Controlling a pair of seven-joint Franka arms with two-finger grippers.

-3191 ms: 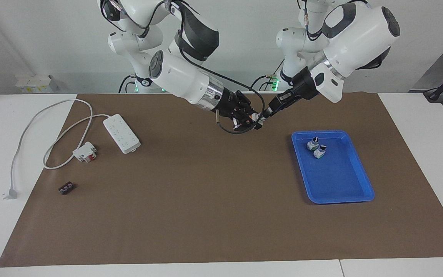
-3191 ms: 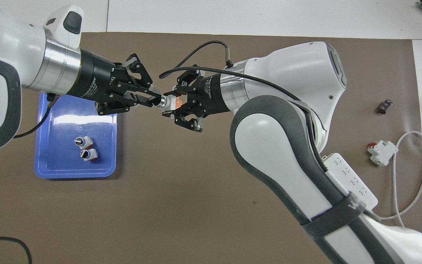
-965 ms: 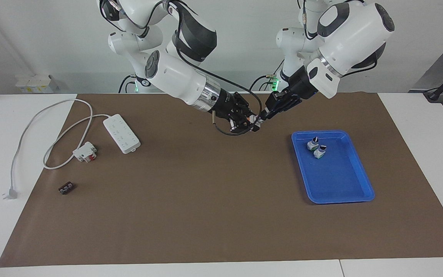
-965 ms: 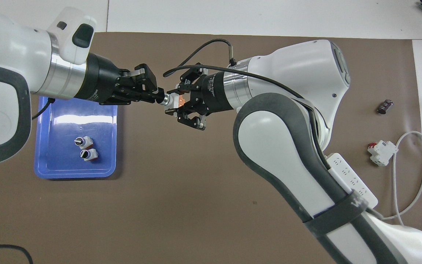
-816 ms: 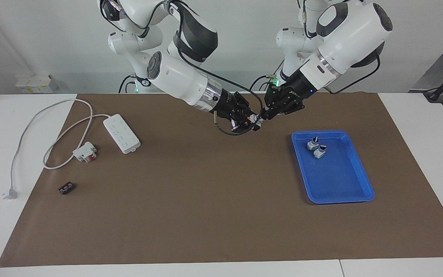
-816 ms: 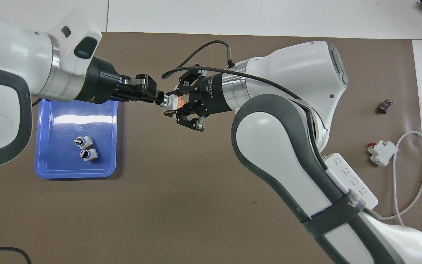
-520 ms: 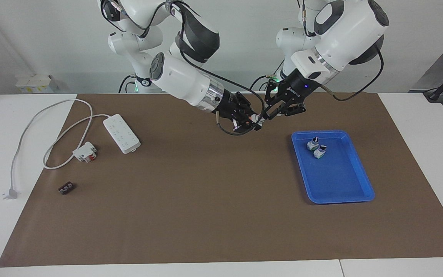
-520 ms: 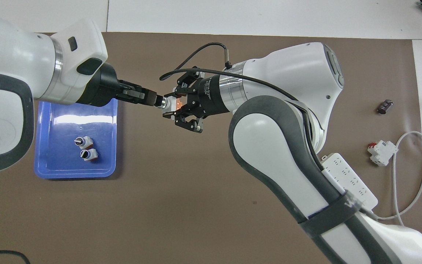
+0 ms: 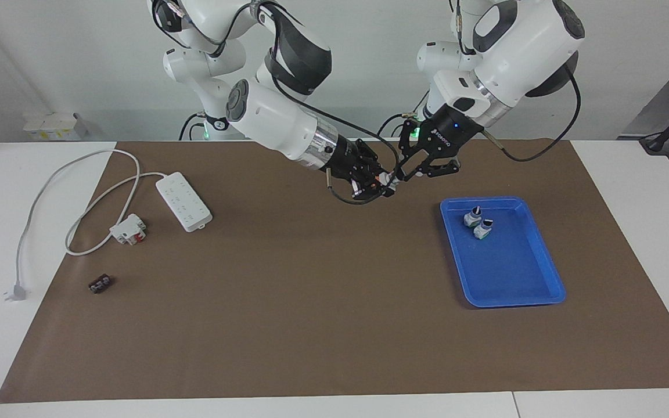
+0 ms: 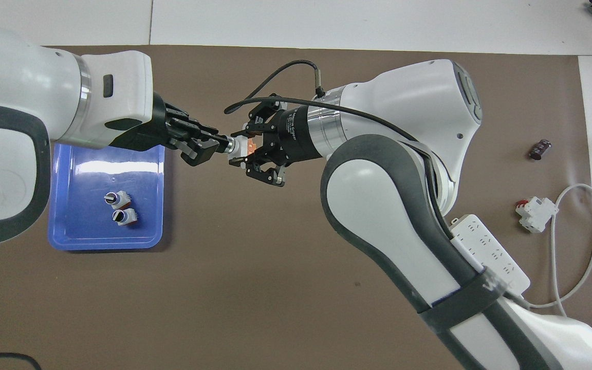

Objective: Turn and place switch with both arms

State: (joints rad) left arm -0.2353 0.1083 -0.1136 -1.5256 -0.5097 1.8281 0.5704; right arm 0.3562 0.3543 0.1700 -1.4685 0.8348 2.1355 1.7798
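The switch (image 10: 238, 146) hangs in the air over the brown mat, between the two arms, its orange block facing up in the overhead view. My right gripper (image 10: 248, 149) is shut on the switch's body. My left gripper (image 10: 222, 144) is shut on the knob end, fingertips together and links splayed. In the facing view the switch (image 9: 391, 184) is a small pale spot where the left gripper (image 9: 399, 176) meets the right gripper (image 9: 382, 186). The knob itself is hidden between the fingertips.
A blue tray (image 9: 509, 273) lies toward the left arm's end, with two more switches (image 9: 472, 217) (image 9: 484, 229) in it. Toward the right arm's end lie a white power strip (image 9: 183, 201) with its cable, a white-and-red switch (image 9: 129, 229) and a small dark block (image 9: 100, 284).
The left wrist has rolled about its own axis with its fingertips staying on the knob end. The right gripper has kept the switch's body almost still.
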